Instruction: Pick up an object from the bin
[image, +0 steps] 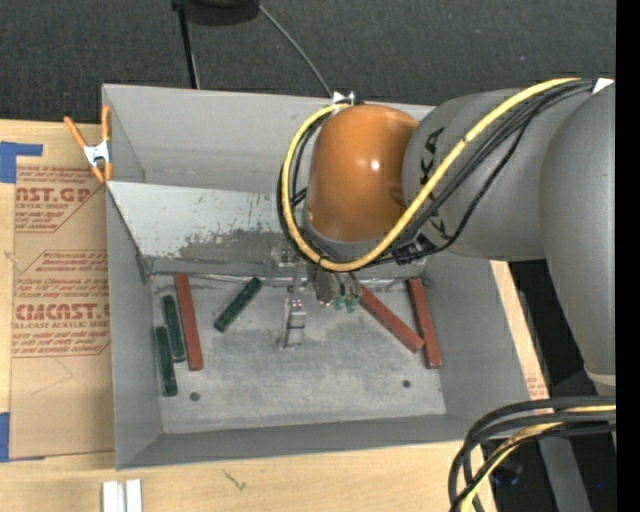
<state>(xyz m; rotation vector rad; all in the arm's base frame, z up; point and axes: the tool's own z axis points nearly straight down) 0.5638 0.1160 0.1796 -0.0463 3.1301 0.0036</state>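
at the front of the bin (300, 440) the grey floor lies bare. a little further in, on the left, three thin sticks lie nearly parallel. the outer green stick (164, 360) is closest to the left wall, the inner green stick (174, 325) is just beside it, and the left red stick (188, 322) comes next.

in the middle the gripper (292, 330) hangs low over bare floor. it sits between the tilted green stick (237, 304) on one side and the slanted red stick (390, 318) on the other, and seems to touch neither. whether it is open or closed i cannot tell, and i see nothing held in it. the right red stick (424, 322) lies beyond the slanted one, near the right wall. a small green scrap (348, 300) shows close under the wrist, and the orange cover (360, 180) bulges above it toward the back wall.

the two sticks nearest the gripper look like the likeliest picks. both are probably light and stiff, and being smooth they may skid on the metal floor. they lie flat, so there is little height to catch. a pinch across the narrow width, near the middle of the length, should keep a stick from tipping.
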